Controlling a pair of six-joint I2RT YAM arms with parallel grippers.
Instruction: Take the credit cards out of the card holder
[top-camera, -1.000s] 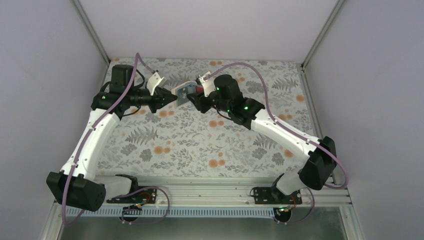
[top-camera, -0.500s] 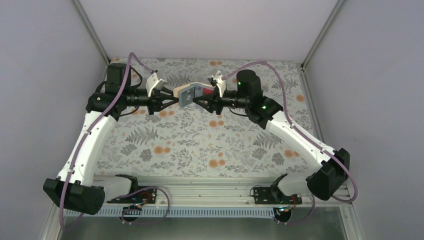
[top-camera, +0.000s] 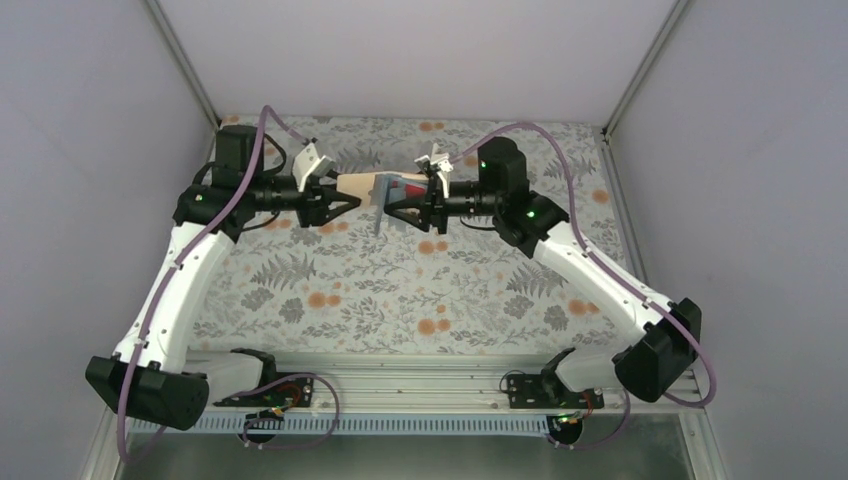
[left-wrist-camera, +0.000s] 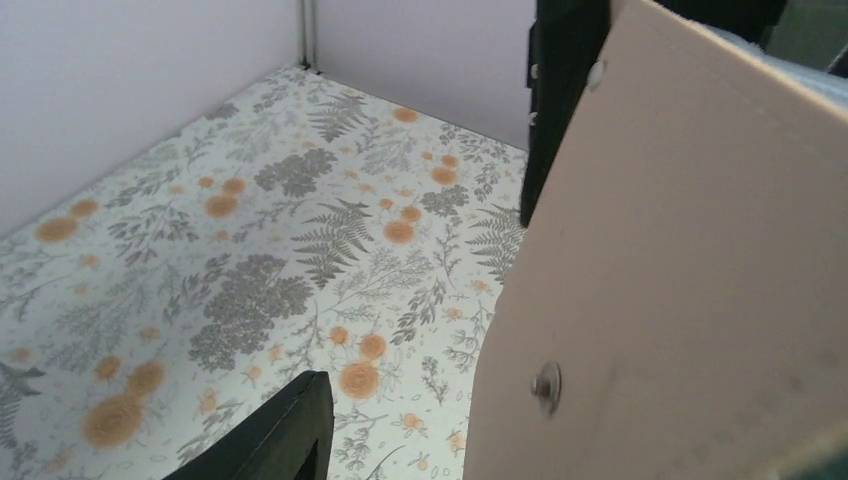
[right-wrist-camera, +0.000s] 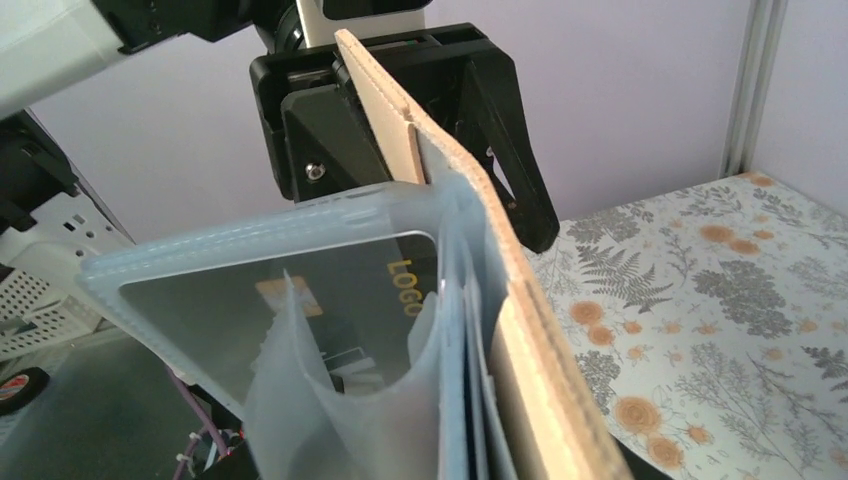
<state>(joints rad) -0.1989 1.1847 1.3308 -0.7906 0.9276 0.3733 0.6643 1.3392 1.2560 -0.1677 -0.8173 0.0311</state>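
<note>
1. The card holder (top-camera: 362, 186) hangs in mid-air above the tabletop (top-camera: 400, 300). The right tool (top-camera: 395, 205) is clamped on its card end.
2. The left tool (top-camera: 342, 198) has its jaws apart on either side of the tan flap and grips nothing.
3. The credit cards (right-wrist-camera: 330, 300) sit inside clear sleeves.
4. Held on one side only, the holder may sag or twist, so the flap could slip clear of the left tool.
5. A pull on a snug card could drag the whole holder loose.
</note>
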